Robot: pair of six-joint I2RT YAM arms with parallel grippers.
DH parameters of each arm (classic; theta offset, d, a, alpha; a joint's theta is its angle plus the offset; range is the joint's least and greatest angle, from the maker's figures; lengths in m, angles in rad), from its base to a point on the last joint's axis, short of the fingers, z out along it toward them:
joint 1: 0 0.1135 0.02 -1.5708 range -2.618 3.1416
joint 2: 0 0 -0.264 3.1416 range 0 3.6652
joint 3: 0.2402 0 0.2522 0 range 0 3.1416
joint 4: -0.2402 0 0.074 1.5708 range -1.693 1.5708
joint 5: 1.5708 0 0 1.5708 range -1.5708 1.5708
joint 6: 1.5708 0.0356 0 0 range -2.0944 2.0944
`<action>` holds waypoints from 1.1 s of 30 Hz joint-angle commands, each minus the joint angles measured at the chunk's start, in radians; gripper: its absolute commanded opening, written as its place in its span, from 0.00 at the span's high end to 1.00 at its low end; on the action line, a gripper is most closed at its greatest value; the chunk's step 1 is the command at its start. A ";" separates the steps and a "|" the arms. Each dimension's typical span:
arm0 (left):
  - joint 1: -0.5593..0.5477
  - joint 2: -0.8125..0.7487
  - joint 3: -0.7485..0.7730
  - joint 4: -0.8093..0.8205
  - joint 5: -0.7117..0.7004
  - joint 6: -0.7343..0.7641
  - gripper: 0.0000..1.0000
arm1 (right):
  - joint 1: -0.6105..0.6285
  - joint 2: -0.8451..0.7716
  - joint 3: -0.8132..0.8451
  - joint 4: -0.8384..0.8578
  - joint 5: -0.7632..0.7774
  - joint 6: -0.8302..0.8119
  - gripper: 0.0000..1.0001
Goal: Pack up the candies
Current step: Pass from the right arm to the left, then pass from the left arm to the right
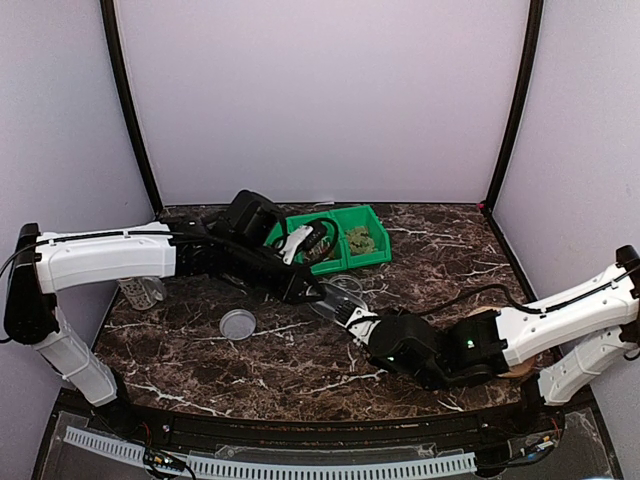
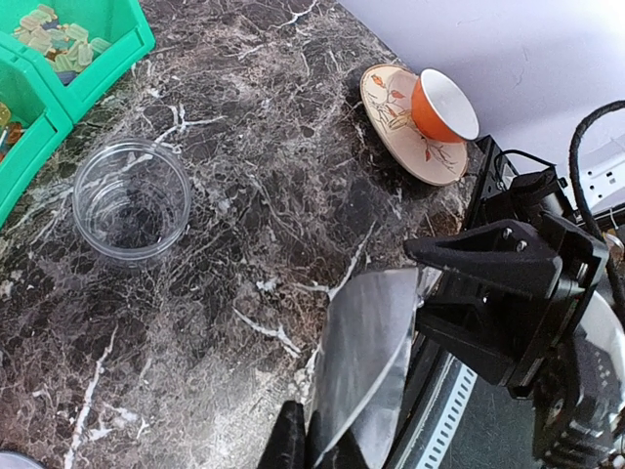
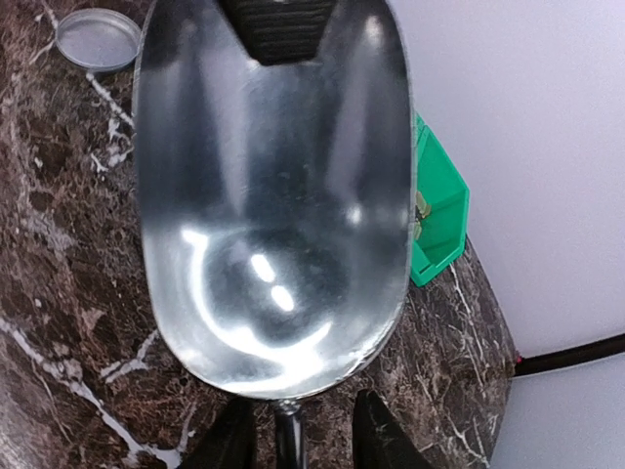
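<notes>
Left claw (image 2: 314,447) is pinched tight on the front lip of the metal scoop (image 3: 273,195), while the right claw (image 3: 298,435) stands narrowly parted either side of its handle. The candies (image 2: 57,41), green and yellow, lie in a compartment of the green bin (image 2: 125,47), well apart from the scoop. A clear jar (image 2: 132,200) stands near the bin. Only the left wrist view shows the orange cup (image 2: 444,106) standing upright on a patterned saucer (image 2: 391,127) at the table (image 2: 254,254) edge; the right wrist view adds a round lid (image 3: 98,39) lying flat

Left end effector (image 2: 314,447) pinching metal scoop (image 2: 366,352); clear jar (image 2: 132,200) near green bin (image 2: 98,61).
</notes>
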 commanded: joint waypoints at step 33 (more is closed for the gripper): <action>0.043 -0.092 -0.133 0.236 0.268 -0.074 1.00 | -0.005 -0.358 -0.337 0.551 -0.346 -0.142 0.75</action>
